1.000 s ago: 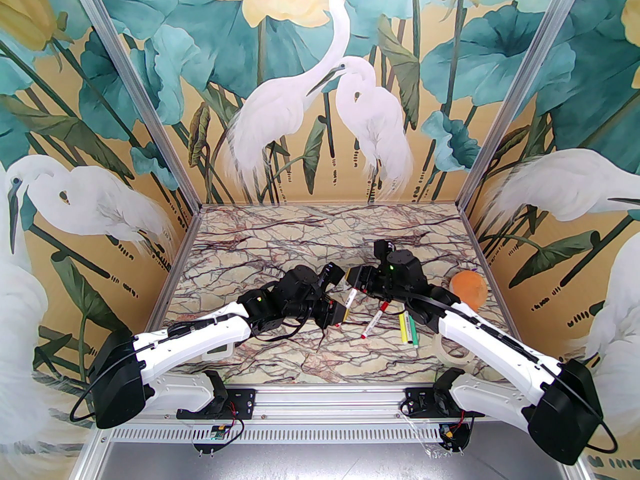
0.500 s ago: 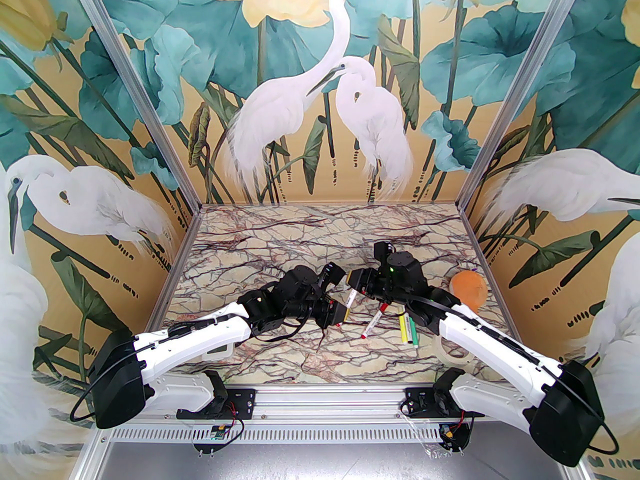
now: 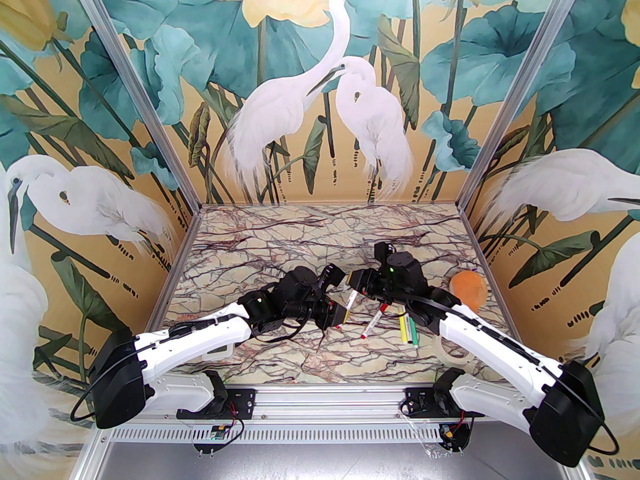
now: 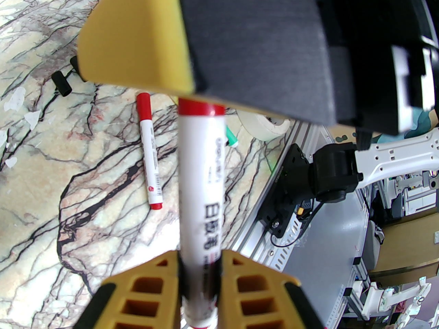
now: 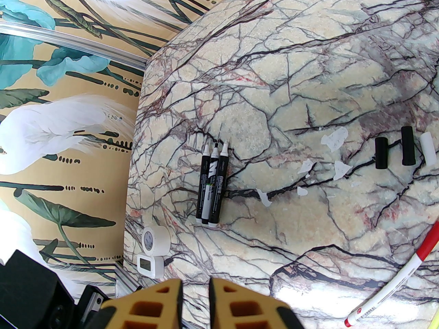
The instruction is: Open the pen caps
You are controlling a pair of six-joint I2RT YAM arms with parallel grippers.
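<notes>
Here we go: the left gripper (image 4: 200, 262) is clamped tight around the white marker (image 4: 201, 183), holding it above the marble table (image 4: 34, 149). Its red cap (image 4: 201, 109) sits on the far end, tucked right under the right gripper (image 5: 195, 286), whose fingers are pressed close together. We cannot tell whether they pinch that cap. Out on the table, two black caps (image 5: 381, 153) and a white cap (image 5: 428, 148) lie loose, side by side.

Lettering on the gripped marker
You can read "白板笔" on the white marker (image 4: 200, 183) just past the fingers of the left gripper (image 4: 200, 259); finer print blurs.
</notes>
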